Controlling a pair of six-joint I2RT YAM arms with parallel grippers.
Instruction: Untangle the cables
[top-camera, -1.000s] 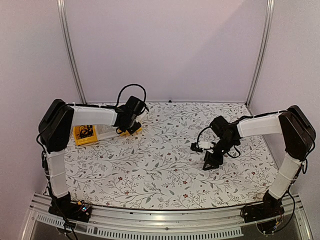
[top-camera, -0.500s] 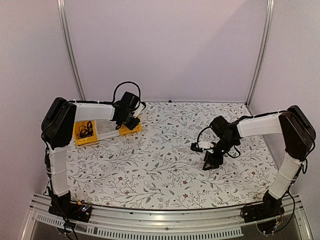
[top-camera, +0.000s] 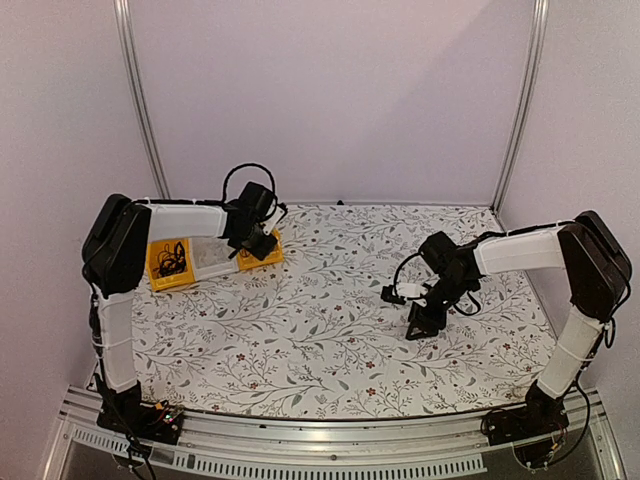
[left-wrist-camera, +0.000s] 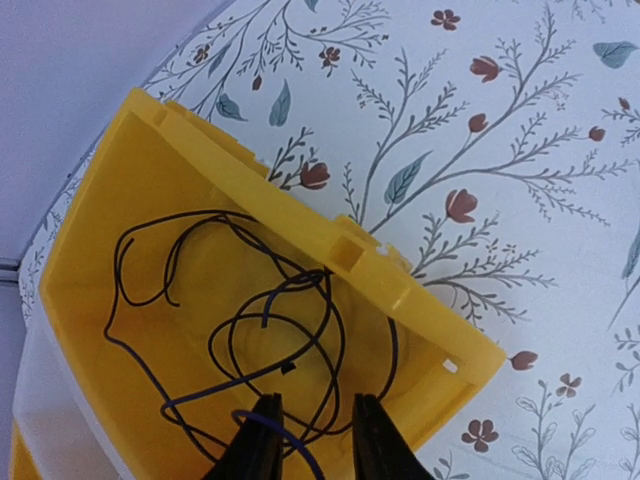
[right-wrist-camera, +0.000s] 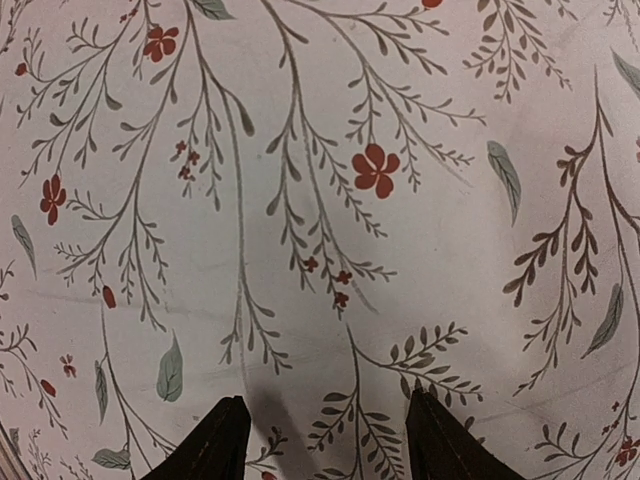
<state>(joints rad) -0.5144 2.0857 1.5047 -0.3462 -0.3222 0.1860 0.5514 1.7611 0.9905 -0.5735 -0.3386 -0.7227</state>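
Left gripper (left-wrist-camera: 312, 445) hangs over the yellow bin (left-wrist-camera: 352, 252) nearest the table's middle, fingers slightly apart. The cables (left-wrist-camera: 300, 330) lie loose inside, right under the tips. Right gripper (right-wrist-camera: 325, 440) is spread wide over the floral tablecloth (right-wrist-camera: 330, 250).

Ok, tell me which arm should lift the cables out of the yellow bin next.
Left. The left hand hovers over the cables in the yellow bin; the right hand hangs open above floral tablecloth, far from them.

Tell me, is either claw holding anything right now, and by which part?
Right gripper: nothing, open over the tablecloth. Left gripper: jaws apart over the yellow bin; a loop of the cables lies between them, seemingly not pinched.
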